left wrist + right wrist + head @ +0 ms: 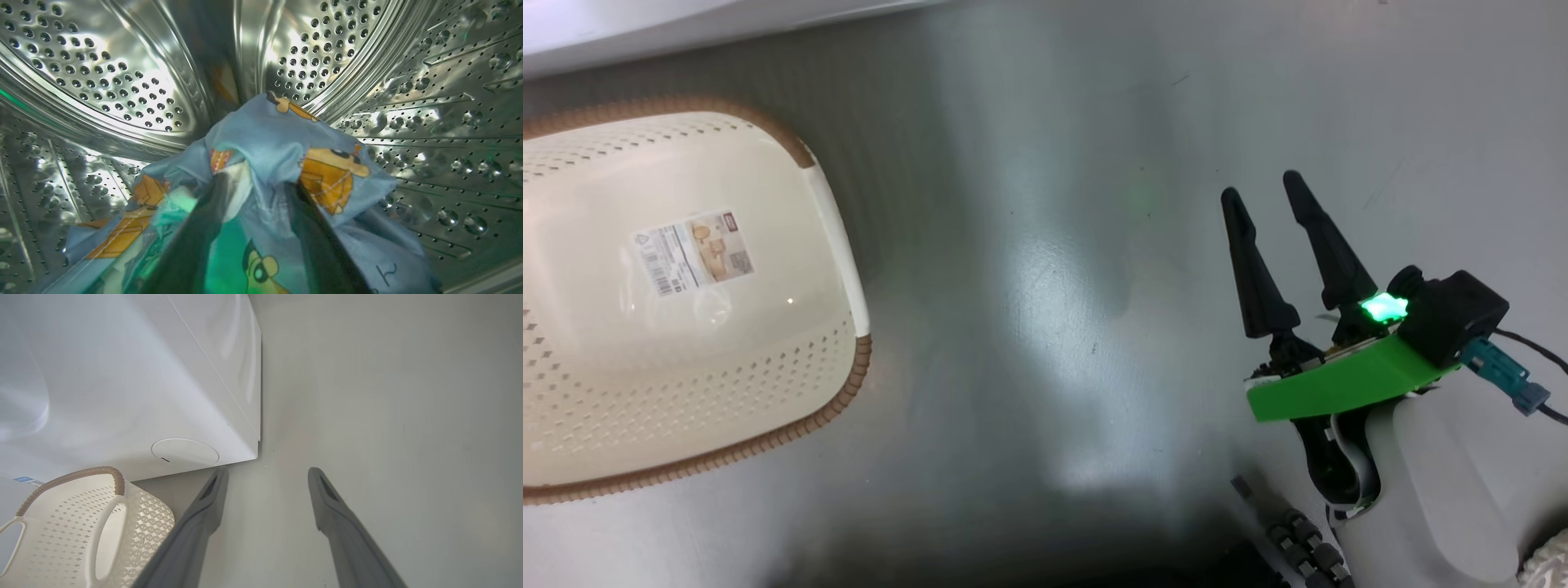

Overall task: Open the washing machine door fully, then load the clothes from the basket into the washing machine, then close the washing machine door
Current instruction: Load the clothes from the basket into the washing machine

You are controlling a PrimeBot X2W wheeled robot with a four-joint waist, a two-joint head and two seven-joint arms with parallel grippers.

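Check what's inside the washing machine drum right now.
Blue clothes with orange cartoon prints are in the steel drum, draped over the left gripper. The fabric covers the drum floor beneath and hides whether the jaws grip it.

One basket (686,392) is sitting with two handles (91,547) and one sticker (693,251); one washing machine (122,375) is showing one round flap (185,451).

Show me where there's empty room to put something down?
The grey floor between the basket and the right claw is bare. So is the basket's inside, except its sticker. Crowded: the drum, where the clothes cover the left claw.
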